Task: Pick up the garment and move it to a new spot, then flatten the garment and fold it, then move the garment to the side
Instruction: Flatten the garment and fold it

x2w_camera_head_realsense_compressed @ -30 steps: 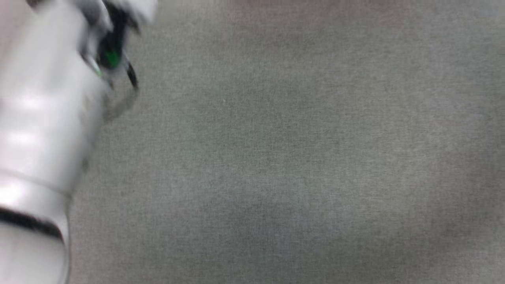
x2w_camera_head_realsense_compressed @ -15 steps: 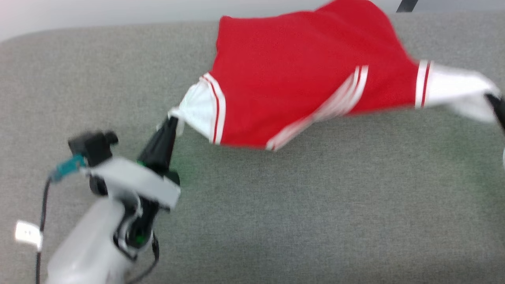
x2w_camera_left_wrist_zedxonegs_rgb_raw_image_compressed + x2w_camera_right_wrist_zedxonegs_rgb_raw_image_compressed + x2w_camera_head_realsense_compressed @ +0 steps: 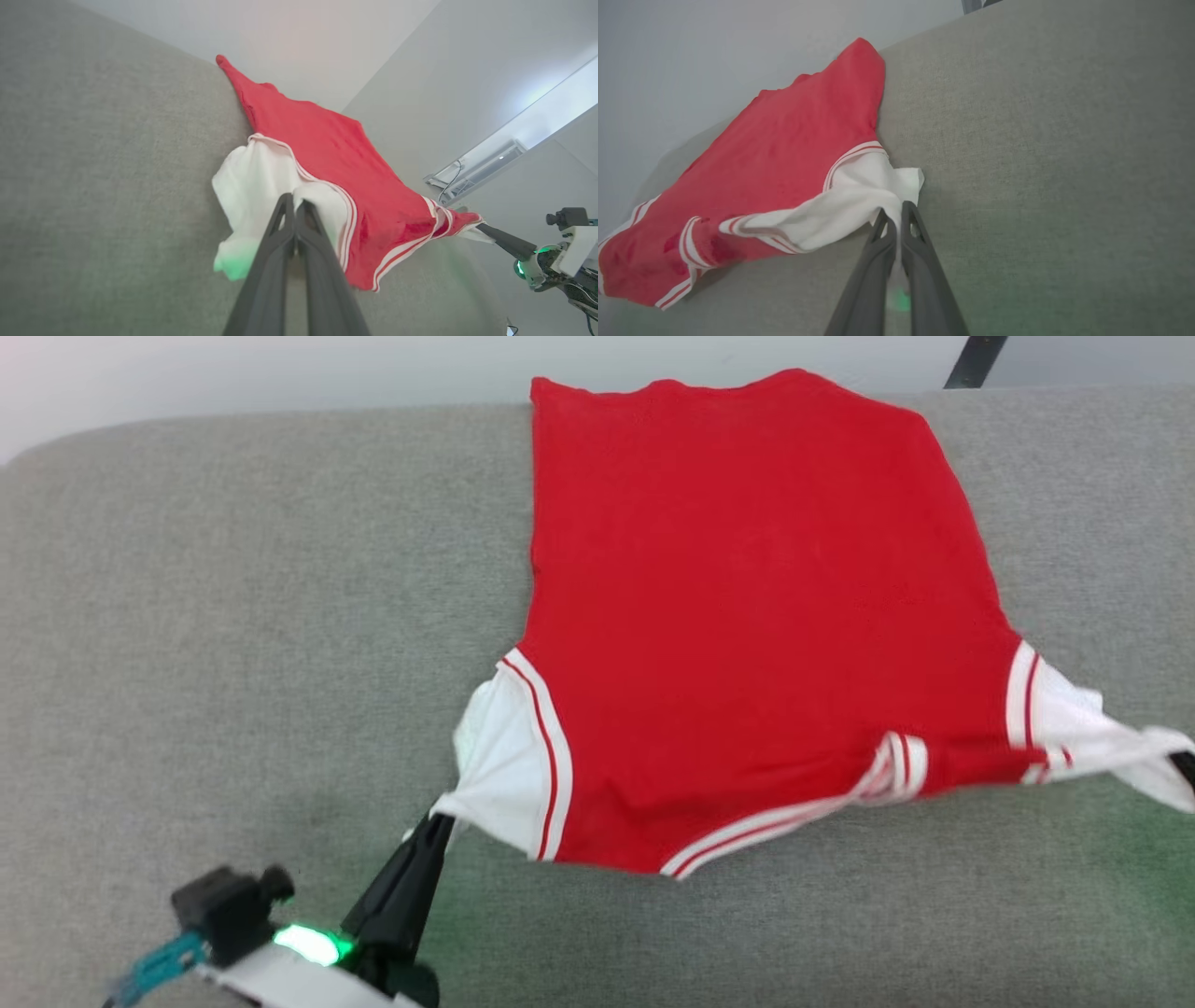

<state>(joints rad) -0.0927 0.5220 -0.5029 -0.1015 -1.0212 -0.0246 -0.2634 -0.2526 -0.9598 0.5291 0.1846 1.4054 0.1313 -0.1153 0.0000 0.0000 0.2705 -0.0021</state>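
Left gripper [image 3: 437,826], lower left, and right gripper [image 3: 893,213] each pinch a white sleeve [image 3: 504,756], holding the garment [image 3: 747,616] spread (ready for flattening).

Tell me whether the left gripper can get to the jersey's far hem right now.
Probably not as it stands: the left gripper is shut on the white sleeve of the jersey. The far hem lies across the grey surface with nothing between, but the gripper would have to let go first.
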